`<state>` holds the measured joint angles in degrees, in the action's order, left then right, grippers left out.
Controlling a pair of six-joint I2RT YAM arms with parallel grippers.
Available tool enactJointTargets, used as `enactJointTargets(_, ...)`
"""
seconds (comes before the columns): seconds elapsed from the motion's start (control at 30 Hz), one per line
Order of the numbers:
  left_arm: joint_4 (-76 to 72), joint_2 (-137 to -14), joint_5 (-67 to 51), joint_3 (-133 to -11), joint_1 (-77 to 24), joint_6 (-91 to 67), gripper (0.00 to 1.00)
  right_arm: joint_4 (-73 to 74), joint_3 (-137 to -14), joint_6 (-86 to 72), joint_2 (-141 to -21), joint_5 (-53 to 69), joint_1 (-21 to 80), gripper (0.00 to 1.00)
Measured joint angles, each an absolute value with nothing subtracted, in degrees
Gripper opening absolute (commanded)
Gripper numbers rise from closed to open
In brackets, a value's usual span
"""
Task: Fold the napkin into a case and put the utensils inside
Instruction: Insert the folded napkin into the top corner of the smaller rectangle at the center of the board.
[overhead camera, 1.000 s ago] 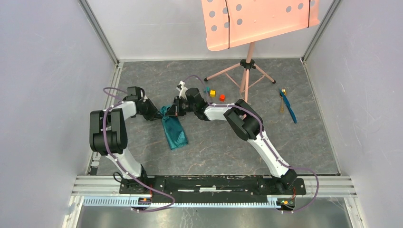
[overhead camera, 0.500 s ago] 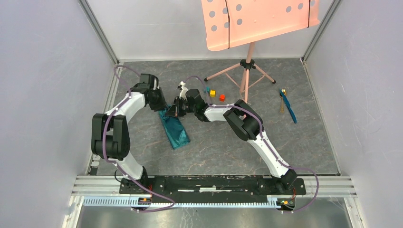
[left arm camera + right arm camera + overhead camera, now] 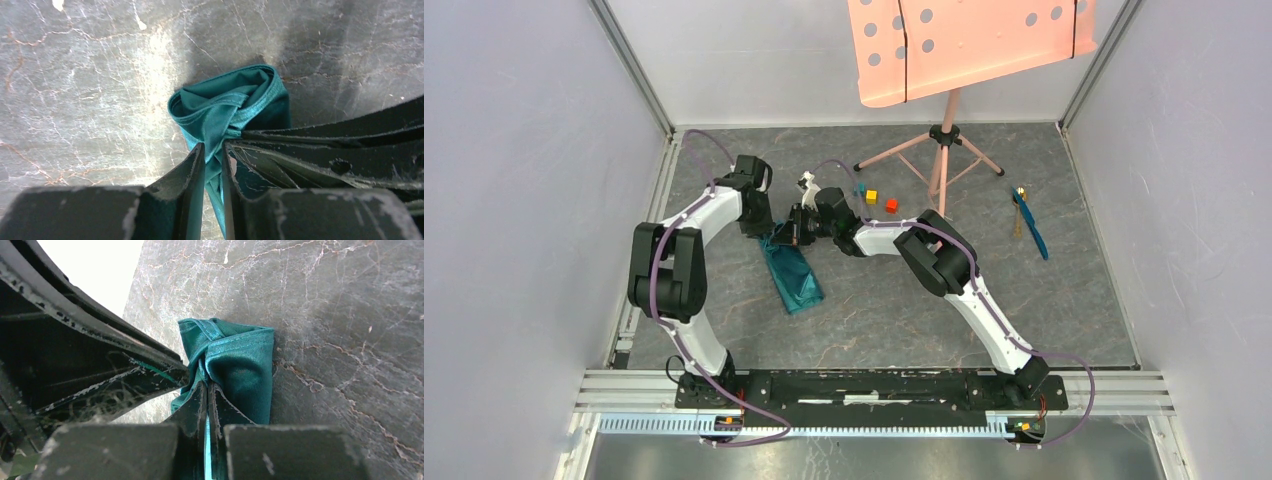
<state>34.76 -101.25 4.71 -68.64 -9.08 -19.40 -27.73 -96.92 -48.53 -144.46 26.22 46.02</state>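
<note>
Teal napkin [image 3: 792,278] bunched on grey table [image 3: 1024,300], left gripper [image 3: 213,147] — right gripper [image 3: 207,385] too — pinching its folds

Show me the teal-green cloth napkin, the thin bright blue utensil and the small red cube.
teal-green cloth napkin [image 3: 791,279], top view, folded strip's middle.
thin bright blue utensil [image 3: 1032,231], top view, mid-handle.
small red cube [image 3: 891,205], top view, top face.

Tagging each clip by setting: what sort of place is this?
Probably a lab test cell, not a home: plain grey walls box in a marbled table, two arms are bolted to a metal rail, and a pink music stand stands at the back.
</note>
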Motion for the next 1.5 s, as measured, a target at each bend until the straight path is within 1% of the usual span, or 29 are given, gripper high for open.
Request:
enactJointTargets(0.33,35.7,-104.0,7.4,-71.3,-9.6,-18.0,0.21,-27.7,-96.9,-48.6,-144.5,26.2,46.0,0.0)
enactJointTargets(0.63,35.9,-104.4,7.4,-71.3,-10.1,-17.2,0.24,-27.7,-96.9,-48.6,-144.5,26.2,46.0,0.0)
enactJointTargets(0.77,35.9,-104.4,7.6,-71.3,-10.5,-17.2,0.22,-27.7,-97.0,-48.6,-144.5,26.2,46.0,0.0)
enactJointTargets(0.87,35.9,-104.4,7.6,-71.3,-10.5,-17.2,0.18,-27.7,-97.0,-48.6,-144.5,26.2,46.0,0.0)
enactJointTargets(0.97,35.9,-104.5,7.6,-71.3,-10.6,-17.1,0.16,-27.6,-97.0,-48.6,-144.5,26.2,46.0,0.0)
enactJointTargets(1.13,35.9,-104.5,7.6,-71.3,-10.6,-16.6,0.19,-27.6,-97.1,-48.6,-144.5,26.2,46.0,0.0)
enactJointTargets(1.2,36.0,-104.5,7.6,-71.3,-10.6,-16.5,0.18,-27.5,-97.1,-48.6,-144.5,26.2,46.0,0.0)
enactJointTargets(1.37,36.0,-104.5,7.7,-71.3,-10.6,-16.4,0.1,-27.1,-97.3,-48.6,-144.5,26.2,46.1,0.0)
enactJointTargets(1.43,36.1,-104.8,7.7,-71.4,-10.6,-16.3,0.03,-26.8,-97.4,-48.6,-144.5,26.2,46.2,0.0)
enactJointTargets(1.5,36.2,-105.1,7.6,-71.7,-10.6,-16.1,0.02,-26.6,-97.6,-48.6,-144.5,26.2,46.2,0.0)
